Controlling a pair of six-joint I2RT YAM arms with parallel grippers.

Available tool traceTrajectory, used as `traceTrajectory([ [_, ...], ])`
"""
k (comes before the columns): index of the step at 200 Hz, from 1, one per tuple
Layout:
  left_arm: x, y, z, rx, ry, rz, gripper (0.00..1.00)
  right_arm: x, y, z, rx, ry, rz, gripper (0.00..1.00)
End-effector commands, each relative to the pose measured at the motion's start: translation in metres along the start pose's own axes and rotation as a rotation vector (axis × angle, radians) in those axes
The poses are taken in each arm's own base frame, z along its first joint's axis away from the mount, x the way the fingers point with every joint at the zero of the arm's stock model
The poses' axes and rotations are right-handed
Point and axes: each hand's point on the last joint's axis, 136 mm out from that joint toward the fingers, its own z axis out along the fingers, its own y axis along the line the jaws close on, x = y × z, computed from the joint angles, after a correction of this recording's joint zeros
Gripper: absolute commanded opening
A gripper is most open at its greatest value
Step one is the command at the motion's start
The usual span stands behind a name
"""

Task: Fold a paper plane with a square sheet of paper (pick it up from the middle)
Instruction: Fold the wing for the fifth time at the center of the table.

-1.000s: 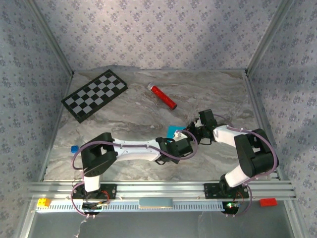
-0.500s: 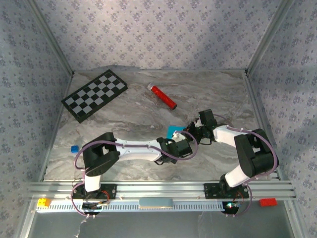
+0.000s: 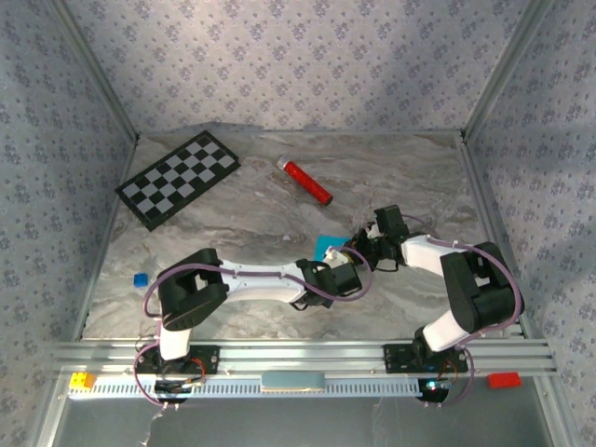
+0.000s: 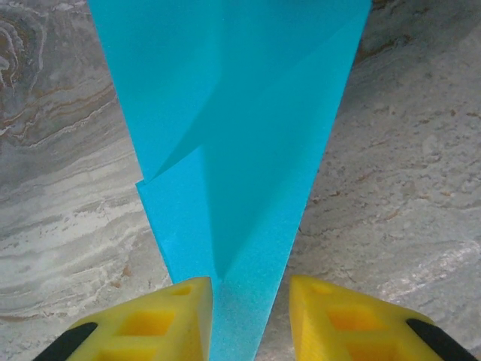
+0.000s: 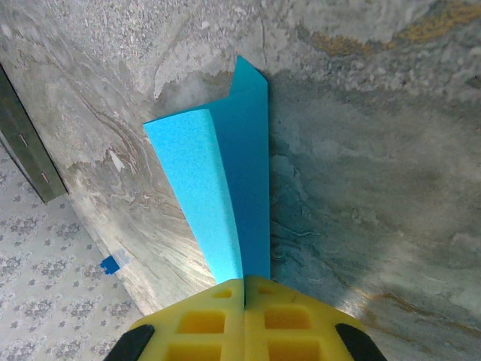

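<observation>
Left jaws first: my left gripper [image 4: 250, 289] stands partly open, with a clear gap between its two yellow fingers [image 4: 150, 323]. The narrow tip of the paper plane [image 4: 240, 135] runs down through that gap. The paper sits close against the inner edge of the finger on the picture's left and apart from the other finger, so I see no pinch there. Ahead of these jaws the bright cyan paper widens, with overlapping folded layers and a crease along its length, lying over the marbled table [image 4: 406, 188]. My right gripper [image 5: 244, 284] has its jaws pressed fully together, and the plane's edge is pinched between the yellow fingers. From that grip the paper stretches away as two flaps that meet along a fold, one lit and one in shade. From the overhead camera the two grippers sit close together, and a small patch of cyan shows just beyond them. Well beyond the jaws, toward the far wall, lies a red cylinder [image 3: 307, 182]. Far off to their left sits a black-and-white checkerboard [image 3: 179, 178].
</observation>
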Motion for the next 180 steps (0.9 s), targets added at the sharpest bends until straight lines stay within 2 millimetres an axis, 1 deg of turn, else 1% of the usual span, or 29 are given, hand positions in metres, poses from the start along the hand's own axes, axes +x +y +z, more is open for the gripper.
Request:
traceTrajectory([
  [1, 0.008, 0.005, 0.008, -0.050, 0.021, 0.029, 0.30, 0.000, 0.004, -0.005, -0.018, -0.004, 0.011, 0.00],
  [42, 0.008, 0.006, 0.009, -0.061, 0.023, 0.036, 0.30, 0.000, 0.004, -0.005, -0.017, -0.006, 0.010, 0.00],
  [56, 0.006, 0.007, 0.007, -0.065, 0.017, 0.033, 0.26, 0.000, 0.004, -0.006, -0.019, -0.008, 0.008, 0.00],
  [89, 0.003, 0.007, 0.005, -0.062, 0.006, 0.026, 0.22, 0.000, 0.003, -0.006, -0.016, -0.008, 0.011, 0.00],
  [143, -0.004, 0.003, -0.001, -0.026, -0.030, 0.005, 0.24, 0.001, 0.001, -0.005, -0.012, -0.004, 0.006, 0.00],
  [180, -0.001, 0.005, 0.002, -0.040, -0.020, 0.012, 0.24, 0.001, 0.000, -0.005, -0.011, -0.005, 0.009, 0.00],
])
